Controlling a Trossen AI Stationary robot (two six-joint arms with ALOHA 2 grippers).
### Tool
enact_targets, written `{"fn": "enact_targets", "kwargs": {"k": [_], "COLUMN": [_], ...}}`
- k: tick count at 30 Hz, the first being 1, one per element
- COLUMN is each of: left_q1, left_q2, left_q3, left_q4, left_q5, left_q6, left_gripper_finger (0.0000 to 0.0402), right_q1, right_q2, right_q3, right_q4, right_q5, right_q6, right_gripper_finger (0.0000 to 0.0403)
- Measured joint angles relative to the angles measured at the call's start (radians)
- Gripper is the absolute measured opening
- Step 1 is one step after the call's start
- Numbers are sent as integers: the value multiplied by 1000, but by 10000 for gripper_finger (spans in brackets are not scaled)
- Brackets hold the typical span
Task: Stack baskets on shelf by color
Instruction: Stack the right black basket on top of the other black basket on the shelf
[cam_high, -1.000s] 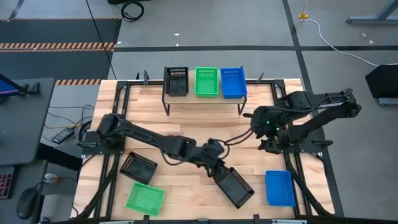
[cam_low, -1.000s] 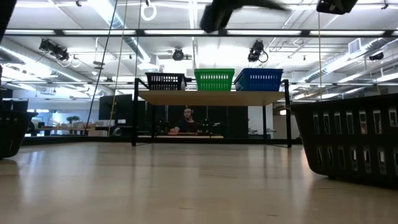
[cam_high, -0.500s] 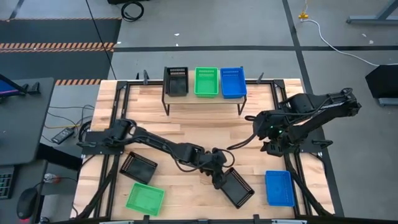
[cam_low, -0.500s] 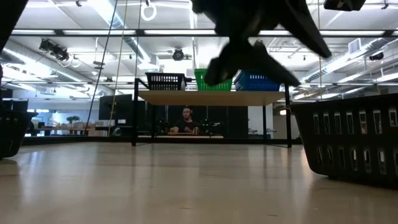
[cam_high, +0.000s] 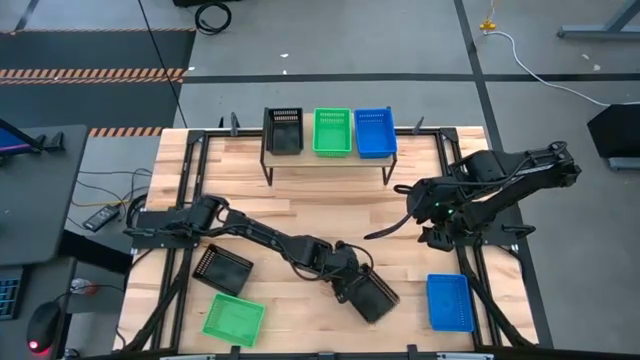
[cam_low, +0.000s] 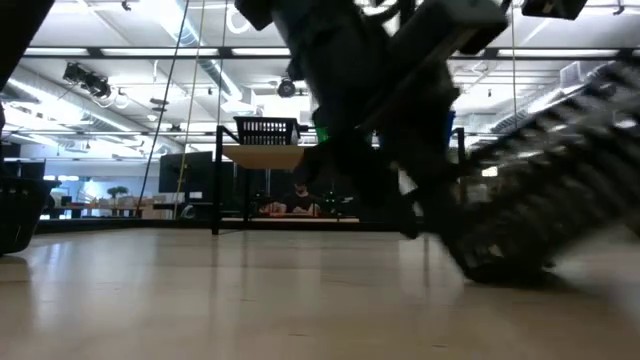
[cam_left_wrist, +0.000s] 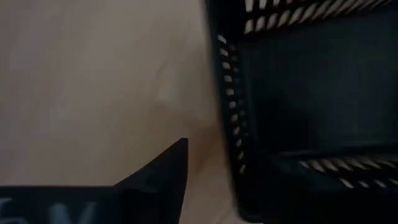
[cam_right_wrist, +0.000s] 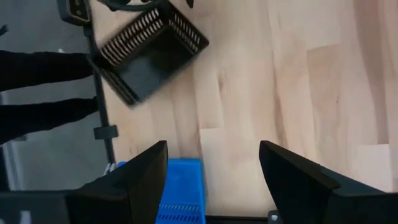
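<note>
Left gripper jaws astride near rim of tilted black basket (grip unclear); bare tabletop behind; right gripper wide.

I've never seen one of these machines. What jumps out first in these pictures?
The left arm stretches across the table's near side, its hand at the rim of a black basket, which looks tipped off the wood in the low view. At the far edge, a small shelf carries a neat row of black, green and blue baskets. The right arm waits at the right, its hand open above a loose blue basket.
</note>
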Motion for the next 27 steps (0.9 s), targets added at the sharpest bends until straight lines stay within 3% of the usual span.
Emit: {"fn": "enact_targets", "kwargs": {"k": [10,16,27], "left_q1": [16,44,168], "left_q2": [-13,-37,-91], "left_q3": [14,69,90], "left_q4": [-122,-278,-615], "left_q5": [54,54,-90], "left_q6": [83,187,393], "left_gripper_finger": [71,27,39], "right_q1": [0,0,0], "right_q2": [0,0,0], "right_q3": [0,0,0], "right_q4": [-2,-3,12], "right_q5": [39,101,180], "right_q6": [0,1,28], "right_gripper_finger": [259,259,259]}}
